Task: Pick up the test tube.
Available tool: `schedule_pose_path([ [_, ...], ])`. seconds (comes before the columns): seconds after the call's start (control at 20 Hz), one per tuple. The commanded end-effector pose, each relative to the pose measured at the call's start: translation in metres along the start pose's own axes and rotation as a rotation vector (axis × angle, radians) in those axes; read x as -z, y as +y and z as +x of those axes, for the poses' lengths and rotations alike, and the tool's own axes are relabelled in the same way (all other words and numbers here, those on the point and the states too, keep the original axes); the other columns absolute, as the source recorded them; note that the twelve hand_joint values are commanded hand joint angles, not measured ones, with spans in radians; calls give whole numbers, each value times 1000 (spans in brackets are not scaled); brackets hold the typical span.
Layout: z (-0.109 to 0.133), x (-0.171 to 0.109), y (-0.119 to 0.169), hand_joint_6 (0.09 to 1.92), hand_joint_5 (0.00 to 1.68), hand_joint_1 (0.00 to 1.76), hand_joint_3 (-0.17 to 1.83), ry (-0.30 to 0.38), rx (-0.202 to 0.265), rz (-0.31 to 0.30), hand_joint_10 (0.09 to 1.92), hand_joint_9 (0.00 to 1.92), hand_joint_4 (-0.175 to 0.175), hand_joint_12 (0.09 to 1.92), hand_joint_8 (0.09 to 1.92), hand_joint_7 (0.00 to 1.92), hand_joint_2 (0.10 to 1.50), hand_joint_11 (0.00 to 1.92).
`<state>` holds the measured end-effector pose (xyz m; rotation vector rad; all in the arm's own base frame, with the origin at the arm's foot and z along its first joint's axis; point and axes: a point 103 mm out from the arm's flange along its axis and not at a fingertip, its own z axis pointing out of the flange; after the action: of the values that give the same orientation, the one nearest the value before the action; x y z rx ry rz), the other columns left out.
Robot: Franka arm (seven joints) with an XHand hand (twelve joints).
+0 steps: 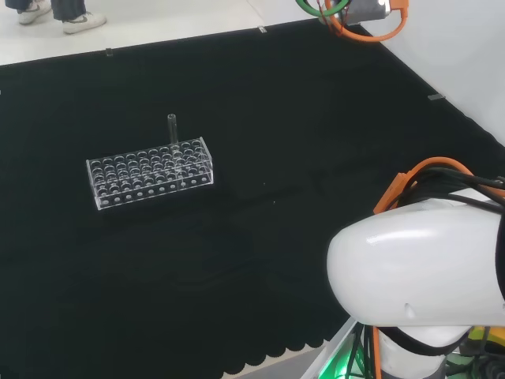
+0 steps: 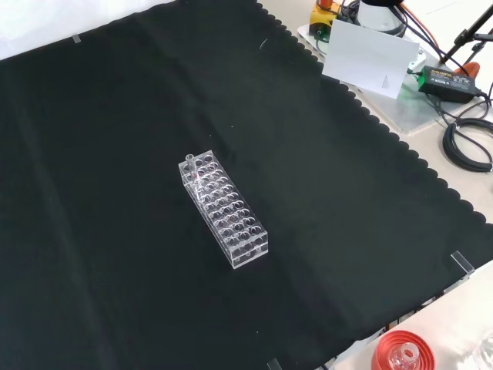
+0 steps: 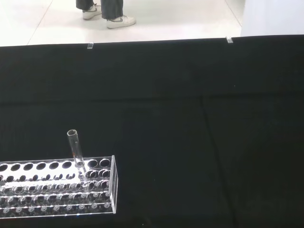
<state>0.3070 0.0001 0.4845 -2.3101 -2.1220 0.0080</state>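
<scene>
One clear glass test tube (image 1: 172, 126) upright in perforated rack (image 1: 150, 172)

Even, bright overhead room light. Black cloth (image 1: 237, 260) on the worktop absorbs nearly all of it; shadows barely register. Pale floor (image 3: 166, 19) beyond the cloth reads near white, almost blown out. Clear rack (image 1: 150, 172) shows small glints on hole rims; test tube (image 3: 76, 152) faint but sharp-edged. Soft sheen on white arm link (image 1: 418, 268). Focus good throughout.
</scene>
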Motion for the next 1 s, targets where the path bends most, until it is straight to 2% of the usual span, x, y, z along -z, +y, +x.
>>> schedule_pose_path([
  [0.05, 0, 0, 0, 155, 104, 597, 511, -4, -2, -9, 922, 32, -61, 1363, 830, 27, 766, 7],
  [0.4, 0, -2, 2, 114, 116, 586, 445, -1, 9, 1, 990, 0, -63, 1410, 889, 0, 801, 0],
  [0.6, 8, -4, 18, 111, 117, 586, 441, -11, 52, 24, 992, 0, -63, 1411, 890, 0, 803, 0],
  [1.0, 39, -22, 60, 91, 124, 586, 418, -27, 146, 82, 1014, 0, -62, 1420, 894, 0, 814, 0],
])
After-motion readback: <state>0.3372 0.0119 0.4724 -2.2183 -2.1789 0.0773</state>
